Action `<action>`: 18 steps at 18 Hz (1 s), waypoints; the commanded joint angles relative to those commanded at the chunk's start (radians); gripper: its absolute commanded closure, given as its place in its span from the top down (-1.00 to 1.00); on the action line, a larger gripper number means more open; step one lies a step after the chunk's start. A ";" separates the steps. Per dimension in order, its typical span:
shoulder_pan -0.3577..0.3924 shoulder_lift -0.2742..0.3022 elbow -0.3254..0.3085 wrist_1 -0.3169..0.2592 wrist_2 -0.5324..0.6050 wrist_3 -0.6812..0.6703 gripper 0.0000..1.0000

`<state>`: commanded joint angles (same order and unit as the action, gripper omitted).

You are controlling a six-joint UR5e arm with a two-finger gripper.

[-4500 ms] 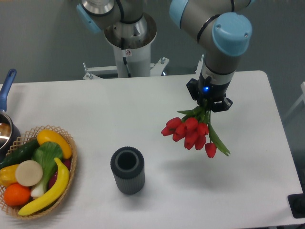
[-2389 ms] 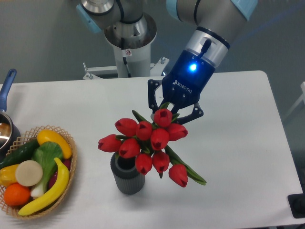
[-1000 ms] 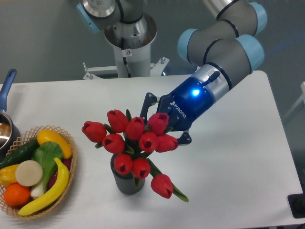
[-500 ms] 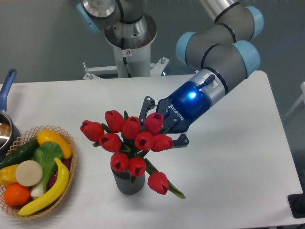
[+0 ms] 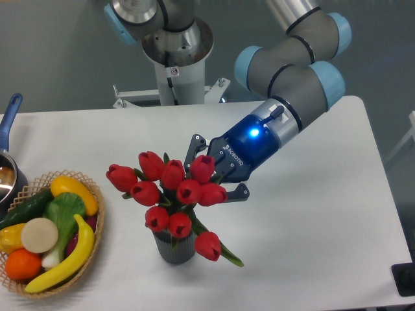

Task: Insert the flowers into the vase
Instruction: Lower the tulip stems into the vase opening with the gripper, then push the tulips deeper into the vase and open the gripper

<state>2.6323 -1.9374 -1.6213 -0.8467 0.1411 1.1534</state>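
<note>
Fingers of your end effector sit spread either side of the tulip bunch, though you cannot tell here whether they pinch the stems, hidden behind the red heads. From there the bunch runs down and to the left, stems still above the ribbed grey vase on the counter, directly below the heads.

I hold my gripper tilted down to the left, its fingers behind the red tulip heads (whether they clamp the stems, I cannot tell). The flowers stand over the vase, hiding its mouth; one head droops right past its rim. On the white table, the wicker basket of toy fruit sits left.
</note>
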 joint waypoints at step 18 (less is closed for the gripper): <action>-0.006 0.008 -0.252 0.008 0.017 0.342 -0.68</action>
<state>2.6262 -1.9297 -1.8729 -0.8391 0.1580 1.4956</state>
